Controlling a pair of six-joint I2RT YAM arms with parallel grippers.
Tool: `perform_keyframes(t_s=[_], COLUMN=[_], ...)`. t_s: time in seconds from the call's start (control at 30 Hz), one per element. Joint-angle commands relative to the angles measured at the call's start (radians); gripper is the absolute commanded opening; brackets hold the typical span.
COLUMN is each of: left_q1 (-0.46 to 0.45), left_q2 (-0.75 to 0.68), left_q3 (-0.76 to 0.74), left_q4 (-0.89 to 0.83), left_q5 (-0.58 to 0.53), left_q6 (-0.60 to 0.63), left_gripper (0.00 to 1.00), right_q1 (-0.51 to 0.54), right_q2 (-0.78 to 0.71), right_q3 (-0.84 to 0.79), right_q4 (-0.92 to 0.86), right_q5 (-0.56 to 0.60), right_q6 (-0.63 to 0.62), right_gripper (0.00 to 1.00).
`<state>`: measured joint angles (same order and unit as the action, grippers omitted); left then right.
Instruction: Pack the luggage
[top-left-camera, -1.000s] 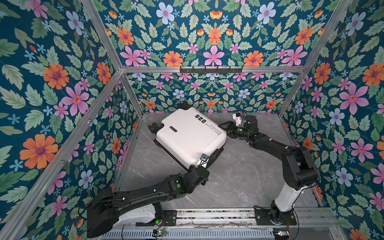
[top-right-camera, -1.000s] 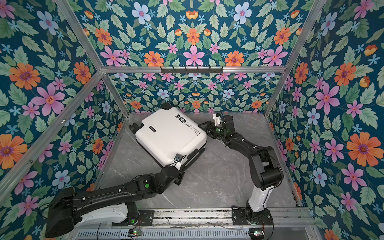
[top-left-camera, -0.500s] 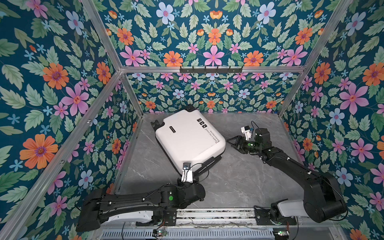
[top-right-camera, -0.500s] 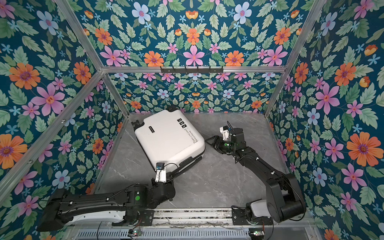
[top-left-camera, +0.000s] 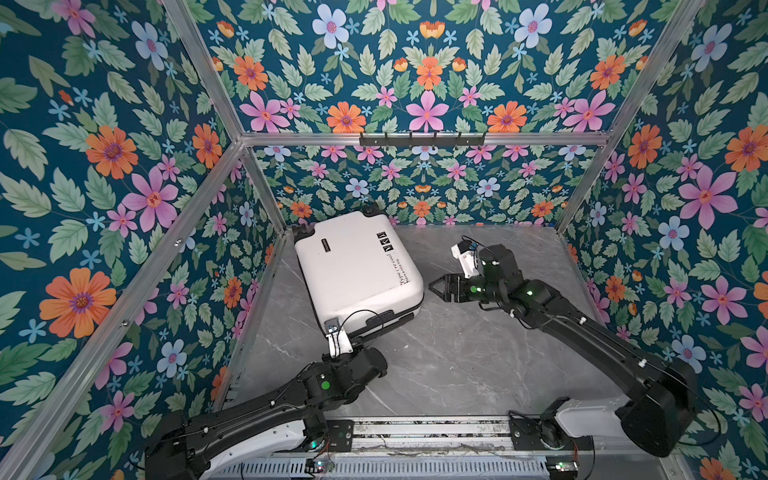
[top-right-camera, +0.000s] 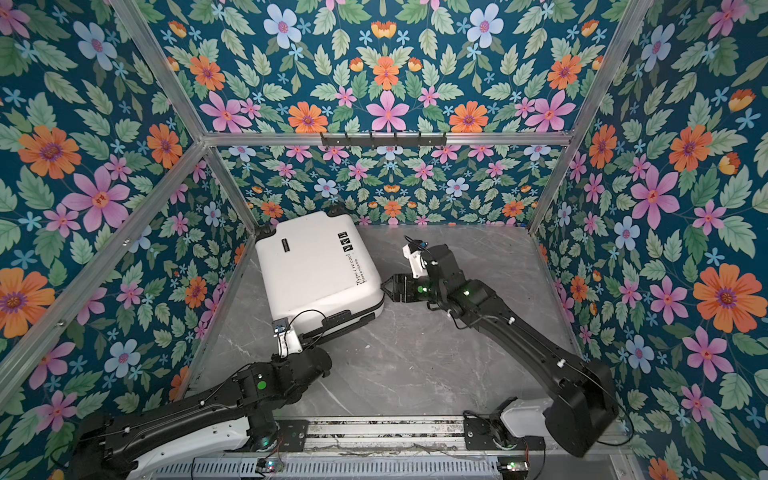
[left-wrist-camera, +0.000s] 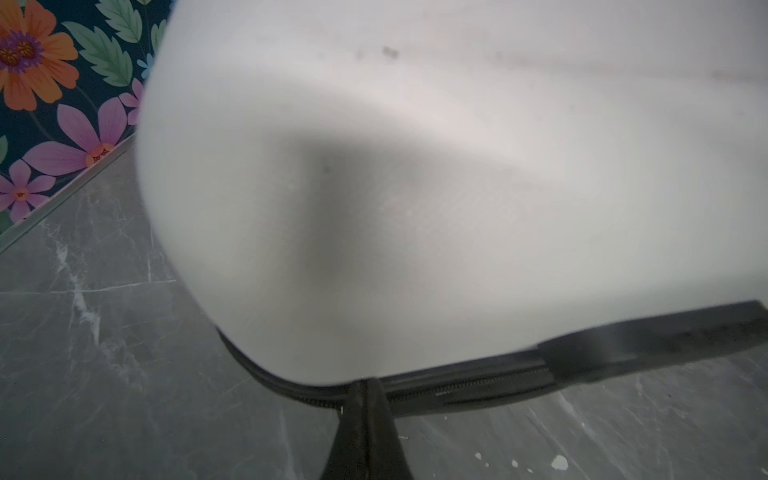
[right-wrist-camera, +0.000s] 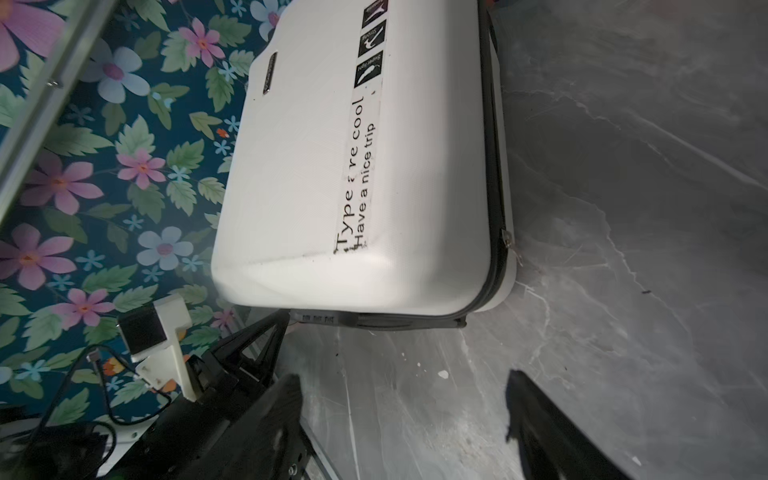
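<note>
The luggage (top-left-camera: 353, 266) (top-right-camera: 311, 266) is a white hard-shell suitcase, closed and lying flat at the back left of the grey floor, with black text and square icons on top. It fills the left wrist view (left-wrist-camera: 436, 174) and shows almost whole in the right wrist view (right-wrist-camera: 316, 174). My left gripper (left-wrist-camera: 365, 388) (right-wrist-camera: 286, 316) is shut, its tips against the black zipper seam at the near edge. Whether it pinches anything there I cannot tell. My right gripper (top-left-camera: 432, 286) (top-right-camera: 386, 286) (right-wrist-camera: 405, 395) stands open just right of the case, with only bare floor between its fingers.
Floral walls with aluminium posts (top-left-camera: 266, 199) close in the left, back and right. A black hook rail (top-left-camera: 422, 139) hangs on the back wall. The arms' base rail (top-left-camera: 415, 432) runs along the front. A zipper pull (right-wrist-camera: 508, 241) hangs at the case's right seam.
The luggage has turned and slid toward the back left corner. My left gripper has moved to the left. My right gripper has backed off the case and opened wider.
</note>
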<state>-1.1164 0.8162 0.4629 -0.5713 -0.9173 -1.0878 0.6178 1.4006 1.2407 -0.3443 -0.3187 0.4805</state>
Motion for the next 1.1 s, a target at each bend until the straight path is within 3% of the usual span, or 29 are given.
perform_keyframes(t_s=[0.0,0.2,0.33,0.6,0.8,0.93,1.07], left_q1=[0.003,0.006,0.01,0.01,0.008,0.003,-0.001], left_q2=[0.021,0.035,0.035,0.022,0.016,0.068,0.212], left_q3=[0.002,0.004,0.007,-0.001,-0.067,-0.095,-0.06], left_q4=[0.098,0.129,0.144,0.269,0.546,0.758,0.916], left_q5=[0.067,0.093,0.081,0.09,0.157,0.203,0.266], left_q6=[0.042,0.067,0.084,0.174,0.337,0.429,0.492], left_gripper=[0.0,0.0,0.0,0.0,0.0,0.0,0.0], right_q1=[0.007,0.01,0.009,0.009,0.01,0.021,0.042], right_q2=[0.146,0.506,0.609,0.462,0.347,0.329,0.33], right_q3=[0.196,0.68,0.801,0.416,0.105,0.042,0.057], right_q4=[-0.189,-0.454,-0.542,-0.276,-0.032,0.024,0.014], right_q5=[0.092,0.065,0.065,-0.091,-0.177,-0.189,-0.181], right_q6=[-0.056,-0.098,-0.08,0.088,0.269,0.334,0.338], right_gripper=[0.83,0.85,0.87,0.89,0.89,0.89,0.88])
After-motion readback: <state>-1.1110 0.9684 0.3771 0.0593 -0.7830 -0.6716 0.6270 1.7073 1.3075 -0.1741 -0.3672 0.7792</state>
